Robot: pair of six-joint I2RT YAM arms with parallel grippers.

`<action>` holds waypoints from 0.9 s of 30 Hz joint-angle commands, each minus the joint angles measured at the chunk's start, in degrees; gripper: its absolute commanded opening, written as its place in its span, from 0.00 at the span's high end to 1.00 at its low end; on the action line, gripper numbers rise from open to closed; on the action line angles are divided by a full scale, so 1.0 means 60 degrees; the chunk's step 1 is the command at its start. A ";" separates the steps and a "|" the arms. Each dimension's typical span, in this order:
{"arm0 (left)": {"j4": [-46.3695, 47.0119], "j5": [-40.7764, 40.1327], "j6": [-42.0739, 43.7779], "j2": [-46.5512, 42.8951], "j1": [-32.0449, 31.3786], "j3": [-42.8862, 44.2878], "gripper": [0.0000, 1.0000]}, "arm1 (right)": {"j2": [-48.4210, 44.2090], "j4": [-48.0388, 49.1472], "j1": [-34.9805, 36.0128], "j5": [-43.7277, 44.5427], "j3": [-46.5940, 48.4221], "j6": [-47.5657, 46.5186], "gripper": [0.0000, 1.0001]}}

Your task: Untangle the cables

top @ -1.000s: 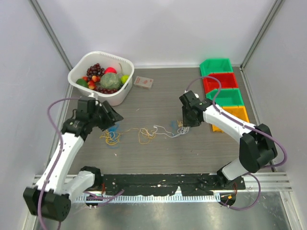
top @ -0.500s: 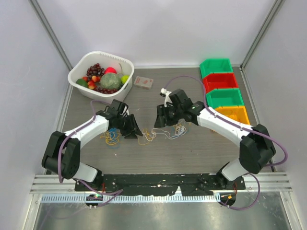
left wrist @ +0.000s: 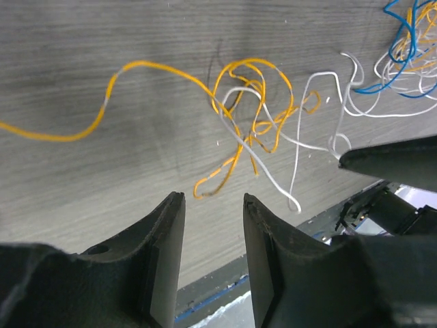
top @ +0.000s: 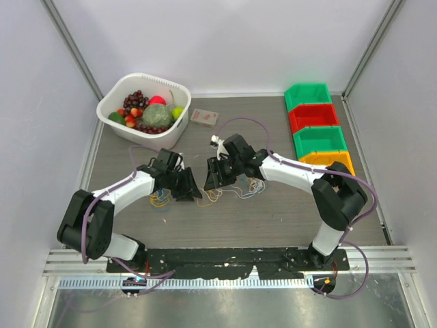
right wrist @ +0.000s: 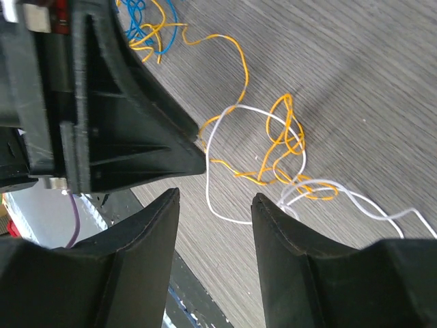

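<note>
The cables lie in a loose tangle on the table. In the top view they run from a yellow and blue clump [top: 160, 198] to yellow and white loops [top: 247, 186]. My left gripper [top: 186, 187] and right gripper [top: 212, 180] hang close together over the middle of it. In the left wrist view the left gripper [left wrist: 213, 199] is open and empty, just short of a yellow cable [left wrist: 254, 102] knotted with a white cable [left wrist: 295, 143]. A blue cable [left wrist: 403, 41] lies further off. The right gripper [right wrist: 216, 197] is open over a white loop [right wrist: 217, 205] beside the yellow knot [right wrist: 281, 147].
A white basket [top: 113, 102] of fruit stands at the back left, with a small card box [top: 204, 117] beside it. Green [top: 307, 94], red [top: 313, 117], green [top: 318, 139] and orange [top: 331, 160] bins line the right side. A black rail [top: 225, 260] borders the near edge.
Both arms have swung inward, and the two grippers now nearly meet over the middle of the tangle. The right jaws have opened wider. The cables lie much as before.
</note>
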 commanded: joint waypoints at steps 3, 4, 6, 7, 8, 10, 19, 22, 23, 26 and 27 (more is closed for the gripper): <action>0.1226 0.0135 0.0454 0.0924 -0.0053 0.0317 0.62 | 0.0392 0.0885 0.0260 -0.0219 0.0397 0.0448 0.50; 0.1270 0.0077 0.0483 0.1042 -0.0067 0.0317 0.69 | 0.0436 0.0944 0.0260 -0.0190 0.0367 0.0493 0.51; 0.1067 -0.0099 0.0556 0.1218 -0.0067 0.0376 0.88 | 0.0568 0.0974 0.0318 0.0058 0.0323 0.0610 0.53; 0.0847 -0.0216 0.0629 0.1175 -0.0067 0.0478 0.98 | 0.0670 0.0960 0.0391 0.0118 0.0338 0.0625 0.54; 0.0628 -0.0304 0.0630 0.0957 -0.0082 0.0493 1.00 | 0.0772 0.0901 0.0436 0.0249 0.0396 0.0582 0.56; 0.0276 -0.0378 0.0542 0.0328 -0.0067 0.0450 1.00 | 0.0919 0.0769 0.0641 0.1064 0.0455 0.0581 0.56; -0.4330 -0.0726 0.0233 -0.3422 -0.0067 0.2421 1.00 | 0.2193 -0.0312 0.0818 0.4231 0.1260 0.0874 0.94; -0.5772 -0.2074 0.0614 -0.4463 -0.0067 0.4310 1.00 | 0.2355 -0.0564 0.0496 0.4776 0.1130 0.0860 0.92; -0.5979 -0.2338 0.0746 -0.4625 -0.0067 0.5100 1.00 | 0.2370 -0.0593 0.0451 0.4719 0.1085 0.0830 0.88; -0.6521 -0.2808 0.1258 -0.4408 -0.0067 0.7733 1.00 | 0.2239 -0.0259 0.0275 0.4019 0.0691 0.0641 0.77; -0.6682 -0.2853 0.1434 -0.4146 -0.0067 0.8469 1.00 | 0.2108 -0.0155 0.0289 0.3884 0.0588 0.0640 0.67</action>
